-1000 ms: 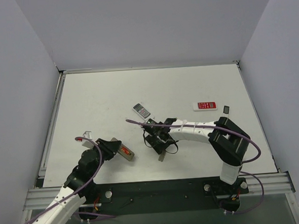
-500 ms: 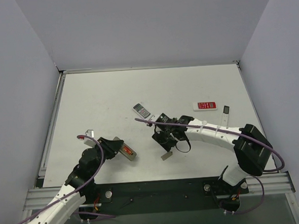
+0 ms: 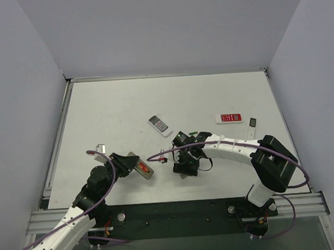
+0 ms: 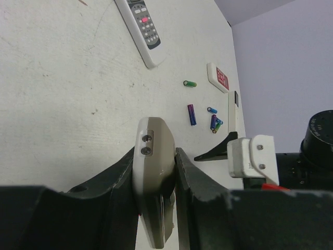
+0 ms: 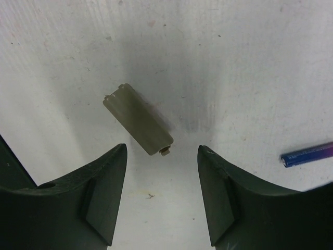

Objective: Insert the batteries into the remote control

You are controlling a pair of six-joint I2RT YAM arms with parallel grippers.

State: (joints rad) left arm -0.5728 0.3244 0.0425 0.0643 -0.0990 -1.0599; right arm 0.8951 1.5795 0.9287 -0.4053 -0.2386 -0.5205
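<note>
1. Left end effector [image 3: 137, 167]: no material change over the last second. It stays clamped on the remote [image 3: 141, 171] at the near-left of the table [image 3: 98, 118].
2. A red strip shows in the remote's upturned back. I judge this to be one battery already seated.
3. Right end effector [image 5: 161, 150]: it has turned while staying roughly in place. It now sits over the cover [image 5: 138, 126] with jaws spread, gripping nothing. The cover lies flat, roughly where it lay before.
4. That move has uncovered a green battery [image 3: 193, 132] on the far side of the arm.
5. Assessment: the compartment is open and the right arm is free. It is poised over the cover rather than a battery, so loading looks unfinished.
6. Left wrist view: shows the loose batteries [image 4: 214, 123] scattered right of centre, near the red remote [image 4: 218, 77]. From above, the right arm hides most of them. The remote appears end-on here, so its compartment is not visible.
7. Right wrist view: confirms the cover touches neither finger, which the top view cannot settle. A blue battery [image 5: 307, 154] lies at its right edge.
</note>
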